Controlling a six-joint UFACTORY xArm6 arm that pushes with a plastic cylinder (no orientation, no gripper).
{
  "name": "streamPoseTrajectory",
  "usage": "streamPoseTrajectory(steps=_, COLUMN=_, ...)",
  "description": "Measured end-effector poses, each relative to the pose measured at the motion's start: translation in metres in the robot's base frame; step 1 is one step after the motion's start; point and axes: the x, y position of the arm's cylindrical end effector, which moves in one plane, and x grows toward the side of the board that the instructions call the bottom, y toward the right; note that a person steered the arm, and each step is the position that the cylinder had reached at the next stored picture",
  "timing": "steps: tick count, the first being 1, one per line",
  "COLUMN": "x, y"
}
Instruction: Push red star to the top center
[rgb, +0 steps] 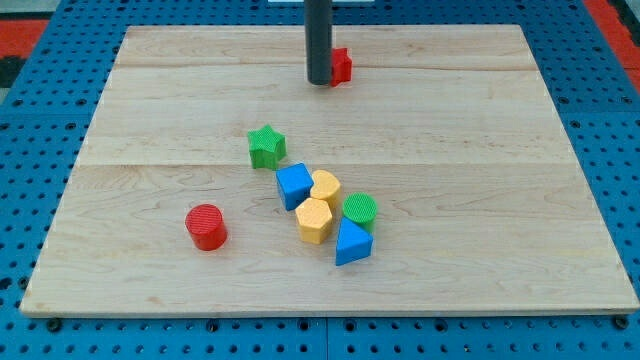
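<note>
Rod end first: my tip (320, 82) is resting on the pale wooden board (500, 200) near the view's top, just left of centre, and it is touching or almost touching the left side of the red star-shaped block (342, 66). No jaws are fitted, so nothing is opening or closing; the dark straight rod is simply standing upright beside that block and hiding part of it.

Items, working from the view's bottom upward:

- Blue triangular block (353, 243), sitting nearest the bottom edge, right of centre.
- Red ribbed cylinder (206, 226), standing alone toward the view's left, well apart from the others.
- Yellow hexagonal block (314, 220), lying just left of the blue triangle.
- Green ribbed cylinder (360, 210), pressing close above the blue triangle.
- Second yellow block (326, 187), rounded in outline, sitting between the green cylinder and the blue cube.
- Blue cube-like block (294, 185), leaning against the yellow pair's left side.
- Green star-shaped block (266, 146), sitting just above and left of the blue cube.
- Red star, lying near the board's top edge, close to top centre.

Blue perforated surface (40, 100) is showing all round the board.
</note>
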Motion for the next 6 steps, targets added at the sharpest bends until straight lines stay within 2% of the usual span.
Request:
streamPoseTrajectory(steps=1, x=0.018, y=0.04)
streamPoseTrajectory(steps=2, x=0.0, y=0.076)
streamPoseTrajectory(steps=3, x=-0.009, y=0.022)
streamPoseTrajectory(steps=4, x=0.011, y=0.019)
streamPoseTrajectory(steps=5, x=0.006, y=-0.003)
streamPoseTrajectory(steps=6, x=-0.027, y=-0.003)
